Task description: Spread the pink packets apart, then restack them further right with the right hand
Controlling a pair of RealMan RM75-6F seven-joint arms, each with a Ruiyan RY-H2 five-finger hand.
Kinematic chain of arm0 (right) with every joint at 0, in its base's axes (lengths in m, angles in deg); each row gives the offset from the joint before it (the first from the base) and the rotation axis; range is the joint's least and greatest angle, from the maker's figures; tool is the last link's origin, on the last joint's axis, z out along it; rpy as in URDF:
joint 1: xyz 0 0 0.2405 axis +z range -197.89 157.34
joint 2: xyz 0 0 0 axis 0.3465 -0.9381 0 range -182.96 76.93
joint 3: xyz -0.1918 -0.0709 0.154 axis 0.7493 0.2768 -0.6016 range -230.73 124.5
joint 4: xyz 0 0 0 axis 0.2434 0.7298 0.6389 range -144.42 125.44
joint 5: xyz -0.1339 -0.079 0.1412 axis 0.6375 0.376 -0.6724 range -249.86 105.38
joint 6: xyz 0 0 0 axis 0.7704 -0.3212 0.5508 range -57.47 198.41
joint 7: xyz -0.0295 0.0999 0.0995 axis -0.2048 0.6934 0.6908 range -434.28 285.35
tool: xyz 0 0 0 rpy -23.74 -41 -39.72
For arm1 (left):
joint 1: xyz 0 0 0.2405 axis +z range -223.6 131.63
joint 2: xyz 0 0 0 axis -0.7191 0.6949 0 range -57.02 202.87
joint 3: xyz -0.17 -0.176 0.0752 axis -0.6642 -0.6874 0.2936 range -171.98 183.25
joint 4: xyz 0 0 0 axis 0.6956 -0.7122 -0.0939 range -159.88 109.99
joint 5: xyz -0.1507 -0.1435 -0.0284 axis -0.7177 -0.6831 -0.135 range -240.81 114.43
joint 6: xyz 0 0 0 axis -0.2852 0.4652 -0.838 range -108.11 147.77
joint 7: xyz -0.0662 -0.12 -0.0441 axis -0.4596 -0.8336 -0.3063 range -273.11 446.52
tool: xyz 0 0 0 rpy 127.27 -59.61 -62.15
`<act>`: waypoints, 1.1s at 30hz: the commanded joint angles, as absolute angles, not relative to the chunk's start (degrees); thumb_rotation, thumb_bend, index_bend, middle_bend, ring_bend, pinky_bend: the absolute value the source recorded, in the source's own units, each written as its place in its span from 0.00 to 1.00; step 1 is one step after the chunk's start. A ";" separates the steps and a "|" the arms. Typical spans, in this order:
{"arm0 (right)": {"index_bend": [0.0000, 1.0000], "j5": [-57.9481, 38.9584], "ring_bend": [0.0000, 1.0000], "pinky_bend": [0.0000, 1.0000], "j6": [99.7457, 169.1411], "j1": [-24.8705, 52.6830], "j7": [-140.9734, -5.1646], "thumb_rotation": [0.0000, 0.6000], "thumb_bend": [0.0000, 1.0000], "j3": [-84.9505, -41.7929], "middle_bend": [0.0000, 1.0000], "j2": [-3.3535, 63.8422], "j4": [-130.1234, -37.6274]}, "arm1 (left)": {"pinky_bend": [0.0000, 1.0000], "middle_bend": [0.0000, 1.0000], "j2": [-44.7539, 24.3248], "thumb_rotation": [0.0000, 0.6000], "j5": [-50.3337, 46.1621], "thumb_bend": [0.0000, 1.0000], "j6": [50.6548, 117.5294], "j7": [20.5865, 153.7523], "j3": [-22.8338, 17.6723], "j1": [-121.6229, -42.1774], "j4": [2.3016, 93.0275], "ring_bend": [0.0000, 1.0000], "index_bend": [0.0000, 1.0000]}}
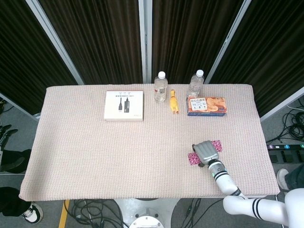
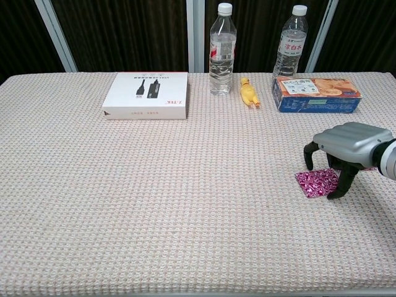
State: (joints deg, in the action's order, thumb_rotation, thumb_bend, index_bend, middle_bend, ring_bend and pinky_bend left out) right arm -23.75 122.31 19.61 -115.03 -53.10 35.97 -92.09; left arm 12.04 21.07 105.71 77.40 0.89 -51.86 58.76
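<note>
Pink packets [image 2: 317, 182] flat on tablecloth, near right, slightly spread

At the back of the table [image 1: 85, 156], from left to right: flat box [image 1: 124, 105], bottle [image 1: 160, 87], small toy [image 1: 174, 101], second bottle [image 1: 195, 84] behind the snack box [image 1: 206, 106]. Near the front right: right hand [image 1: 207, 152] over the pink packets, near pink part [image 2: 317, 182] left, far pink part [image 1: 217, 144] right.

- The right hand [image 2: 348, 153] covers part of the pink packets [image 2: 317, 182]; their number cannot be told
- Its arm is cut off at the chest view's right edge
- Left hand seen only at the head view's left edge
</note>
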 commanded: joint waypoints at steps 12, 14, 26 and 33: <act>0.42 -24.82 1.00 1.00 122.15 19.96 -114.95 1.00 0.00 -52.92 1.00 35.92 -92.13 | 0.24 0.23 11.95 1.00 20.89 0.00 105.64 77.04 0.81 -51.81 58.45 0.12 0.25; 0.43 -24.82 1.00 1.00 122.23 20.00 -114.89 1.00 0.00 -52.94 1.00 35.87 -92.23 | 0.24 0.23 11.94 1.00 20.91 0.00 105.59 77.13 0.81 -51.84 58.46 0.12 0.25; 0.44 -23.87 1.00 1.00 123.48 19.80 -113.34 1.00 0.00 -53.55 1.00 34.95 -93.49 | 0.24 0.23 12.08 1.00 21.06 0.00 105.61 77.54 0.77 -51.96 58.98 0.12 0.25; 0.44 -23.19 1.00 1.00 125.36 19.23 -111.60 1.00 0.00 -54.79 1.00 32.87 -95.00 | 0.24 0.23 12.20 1.00 20.96 0.00 105.51 77.58 0.67 -52.04 59.16 0.12 0.25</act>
